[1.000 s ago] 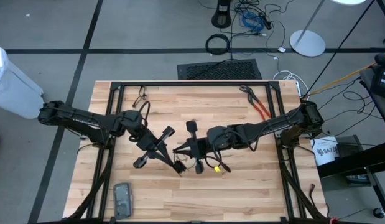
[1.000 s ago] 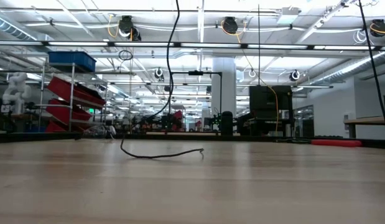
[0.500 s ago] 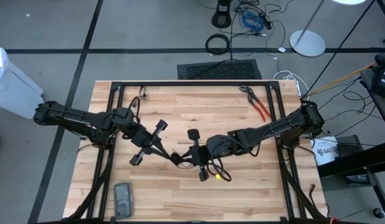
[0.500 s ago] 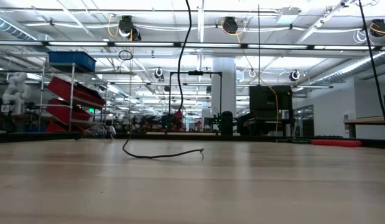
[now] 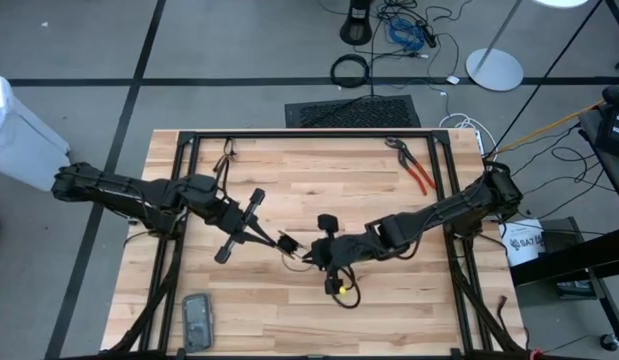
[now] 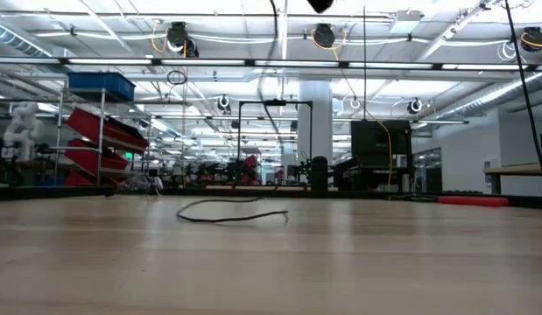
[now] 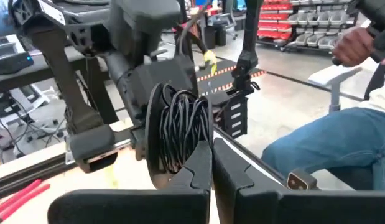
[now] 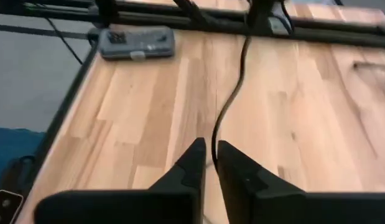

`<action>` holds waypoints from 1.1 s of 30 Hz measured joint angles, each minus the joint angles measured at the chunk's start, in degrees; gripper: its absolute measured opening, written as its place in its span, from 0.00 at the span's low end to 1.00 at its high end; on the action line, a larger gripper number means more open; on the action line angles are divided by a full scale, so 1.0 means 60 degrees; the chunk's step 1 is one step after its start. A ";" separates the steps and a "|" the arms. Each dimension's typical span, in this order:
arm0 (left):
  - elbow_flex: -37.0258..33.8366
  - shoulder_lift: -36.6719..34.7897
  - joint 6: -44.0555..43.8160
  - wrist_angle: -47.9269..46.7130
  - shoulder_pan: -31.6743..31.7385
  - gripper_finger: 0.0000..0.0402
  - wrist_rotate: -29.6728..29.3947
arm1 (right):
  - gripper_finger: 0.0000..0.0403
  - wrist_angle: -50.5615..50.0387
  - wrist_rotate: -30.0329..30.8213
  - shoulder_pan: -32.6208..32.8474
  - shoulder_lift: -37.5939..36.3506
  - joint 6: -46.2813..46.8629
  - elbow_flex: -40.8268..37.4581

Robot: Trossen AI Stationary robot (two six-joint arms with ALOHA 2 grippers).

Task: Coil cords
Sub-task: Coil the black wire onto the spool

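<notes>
The black cord is wound into a coil of several loops (image 7: 180, 127) on a spool, and my left gripper (image 7: 211, 177) is shut on it above the table's middle (image 5: 292, 245). From the coil a single strand (image 8: 232, 87) runs to my right gripper (image 8: 211, 155), which stands just right of the coil (image 5: 314, 255), slanting down, with the strand between its fingers. The cord's loose tail (image 6: 231, 214) lies slack on the wooden tabletop, and one strand (image 6: 272, 35) rises from it. My left gripper pinches the spool's rim between its two fingers. The fingers come nearly level from the table's left. The coil stands up above them, clear of the table. My right gripper has a single strand (image 8: 215, 146) between its fingers, which stand only a narrow gap apart. They slant down toward the table's near-left corner, and the strand runs on ahead of them over the wood.
Red-handled pliers (image 5: 414, 168) lie at the far right of the table. A grey flat device (image 5: 197, 318) lies at the near-left corner, also seen from the right wrist (image 8: 136, 42). A black frame (image 5: 309, 133) borders the table. A seated person (image 7: 341, 143) is beyond the table.
My right gripper has gone down and toward the table's near edge, rolling and tipping downward. My left gripper has drawn slightly back toward the far left and tipped, still holding the coil. The hanging strand has slackened, and more of the tail now lies looped on the table.
</notes>
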 joint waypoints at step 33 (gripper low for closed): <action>0.0003 0.0002 -0.0053 0.0025 0.0018 0.00 -0.0498 | 0.18 0.9250 0.2573 -0.0082 0.0482 0.0636 -0.5687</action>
